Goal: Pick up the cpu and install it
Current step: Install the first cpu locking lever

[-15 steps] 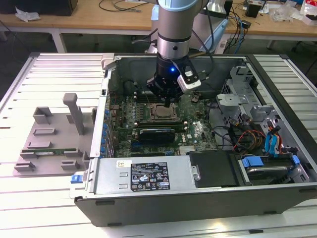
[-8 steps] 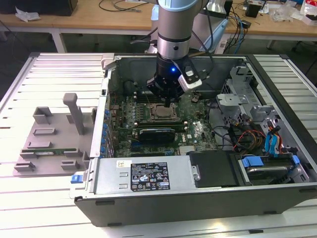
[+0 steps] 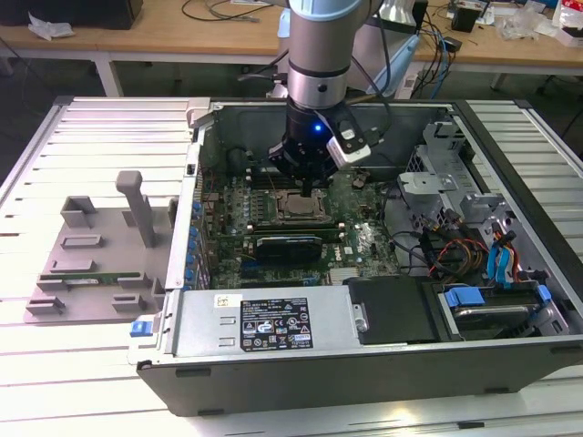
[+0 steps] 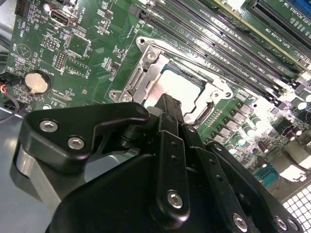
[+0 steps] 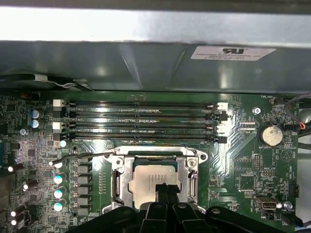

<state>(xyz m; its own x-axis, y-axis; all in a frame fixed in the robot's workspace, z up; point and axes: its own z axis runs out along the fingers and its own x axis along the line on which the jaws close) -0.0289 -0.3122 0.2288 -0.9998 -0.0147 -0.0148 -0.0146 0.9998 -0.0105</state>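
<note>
Seating cpu [image 5: 150,178] in socket [image 5: 119,170]: gripper [image 5: 164,190] fingers together over chip, grip unclear; keep it flat, corners aligned w/ frame.

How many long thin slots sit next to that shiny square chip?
4. They lie parallel between the cpu and the case wall: first slot, second slot, third slot, and fourth slot, nearest the cpu. None seem hidden.

Near edge of the cpu [image 5: 154,177] behind the claw [image 5: 166,190], its grip unclear
</note>
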